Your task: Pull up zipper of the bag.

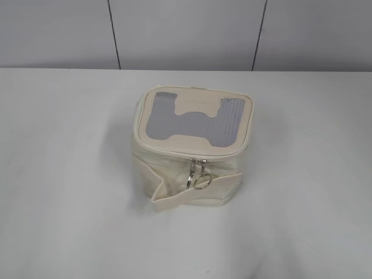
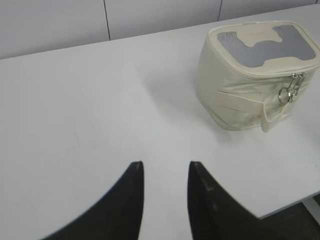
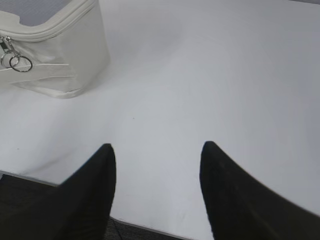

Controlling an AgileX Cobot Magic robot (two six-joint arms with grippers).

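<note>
The bag [image 1: 192, 145] is small, boxy and cream-white, with a flat lid of grey ribbed panels, and stands mid-table. Its zipper [image 1: 192, 154] runs round the lid's rim, with two silver ring pulls [image 1: 197, 177] hanging together at the front. A cream strap band [image 1: 192, 195] wraps the front. The bag also shows in the left wrist view [image 2: 250, 95] at upper right and in the right wrist view [image 3: 55, 55] at upper left. My left gripper [image 2: 165, 167] is open and empty, well short of the bag. My right gripper [image 3: 157, 150] is open and empty near the table's front edge. Neither gripper shows in the exterior view.
The white table [image 1: 70, 174] carries only the bag. A grey panelled wall [image 1: 186, 35] stands behind it. The table's front edge [image 3: 150, 227] lies just below my right gripper, with dark floor beyond.
</note>
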